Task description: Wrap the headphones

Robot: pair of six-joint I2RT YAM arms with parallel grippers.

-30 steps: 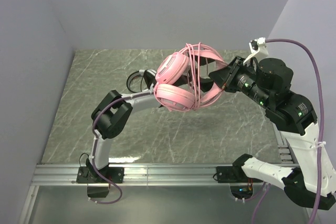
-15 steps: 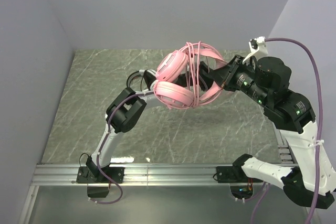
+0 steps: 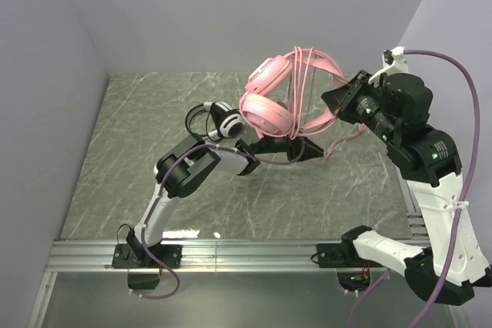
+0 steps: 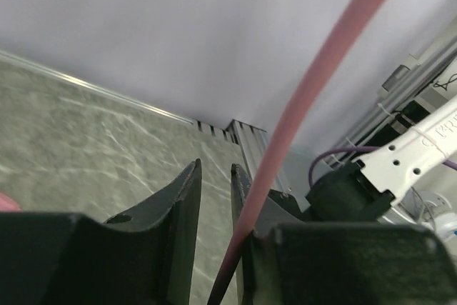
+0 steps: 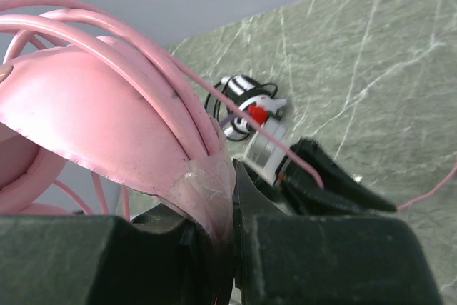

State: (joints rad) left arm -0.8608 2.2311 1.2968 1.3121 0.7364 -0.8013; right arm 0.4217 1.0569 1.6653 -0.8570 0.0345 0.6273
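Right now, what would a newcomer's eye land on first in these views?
The pink headphones hang high above the middle of the table, cable looped around them, the right end effector clamped on their headband. Just below sits the left end effector, the cable running past its fingers. A black-and-white pair lies on the table behind.

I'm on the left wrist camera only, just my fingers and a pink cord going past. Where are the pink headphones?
Observer: The pink headphones hang in the air, their headband clamped in the right gripper.
Operator: Any cord wound on them?
Observer: Yes, several loops of pink cable cross the headband.
Operator: And the other headset?
Observer: The black and white headphones lie on the table, apart from both grippers.
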